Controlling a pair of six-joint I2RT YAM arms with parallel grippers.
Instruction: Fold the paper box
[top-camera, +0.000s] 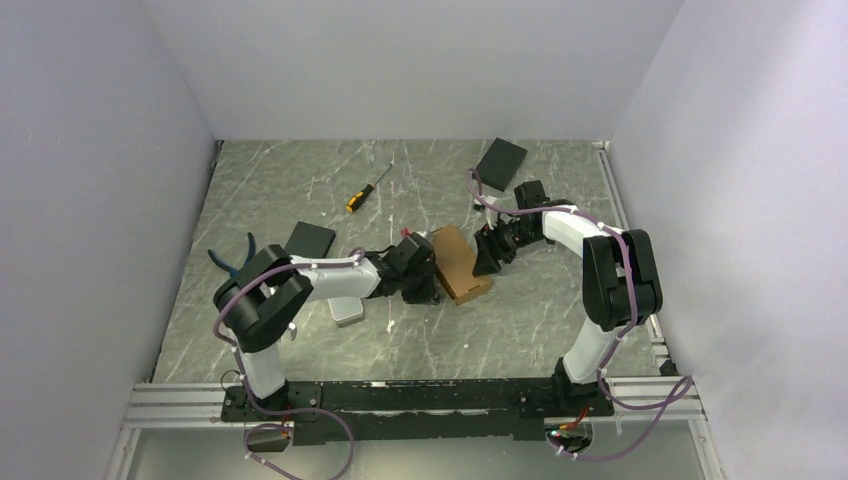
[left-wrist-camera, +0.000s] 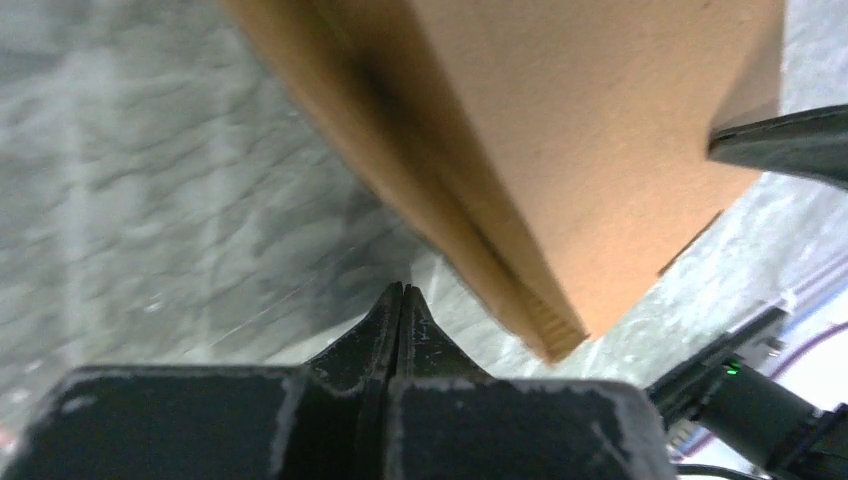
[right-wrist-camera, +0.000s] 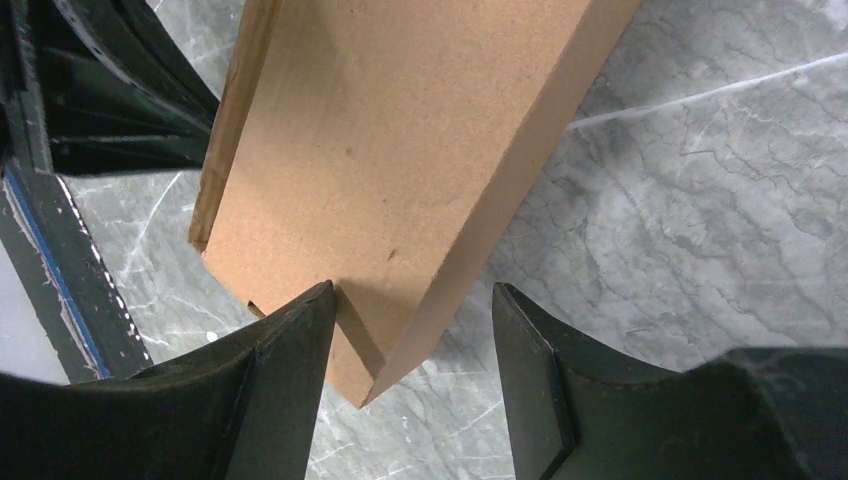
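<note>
The paper box (top-camera: 460, 262) is a tan cardboard carton lying on the grey marbled table between the two arms. My left gripper (top-camera: 425, 287) is at its left side, near the front corner. In the left wrist view its fingertips (left-wrist-camera: 402, 292) are pressed together with nothing between them, and the paper box (left-wrist-camera: 560, 120) is just beyond the tips. My right gripper (top-camera: 490, 255) is at the box's right side. Seen from the right wrist, it (right-wrist-camera: 412, 300) stands open with a corner of the paper box (right-wrist-camera: 400, 150) between its fingers, close against the left finger (right-wrist-camera: 300, 340).
A yellow-handled screwdriver (top-camera: 365, 188) lies at the back. One black slab (top-camera: 500, 158) lies at the back right, another (top-camera: 310, 240) just behind the left arm. Blue pliers (top-camera: 235, 258) and a small grey tin (top-camera: 347, 311) sit near the left arm.
</note>
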